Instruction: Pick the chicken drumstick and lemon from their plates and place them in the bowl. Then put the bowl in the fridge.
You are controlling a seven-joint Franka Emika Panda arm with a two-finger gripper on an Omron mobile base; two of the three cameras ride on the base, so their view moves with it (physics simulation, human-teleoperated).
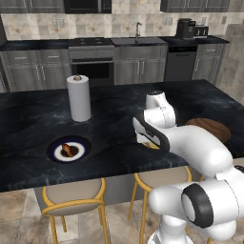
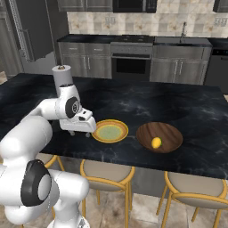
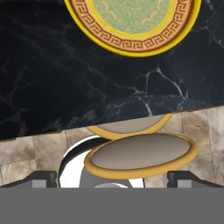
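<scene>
The lemon (image 2: 156,142) lies in the bowl (image 2: 167,129). The gripper (image 2: 87,133), jaws spread and empty, hangs beside the yellow plate (image 2: 110,131). Travel past it to the drumstick (image 1: 69,150) on the blue-rimmed plate (image 1: 69,148); grasp across its narrow width.

Paper towel roll (image 1: 78,97) upright on counter (image 1: 28,124).

Even, diffuse rendered lighting with no single visible source; the scene is moderately bright, and the black marble worktop (image 1: 109,138) stays dark with only faint pale veining and no strong glare. Soft, weak shadows sit under the paper towel roll (image 1: 78,98) and the white arm (image 2: 53,111). Both base views are low in resolution and slightly soft, while the hand view is sharper, without noticeable edge distortion.
</scene>
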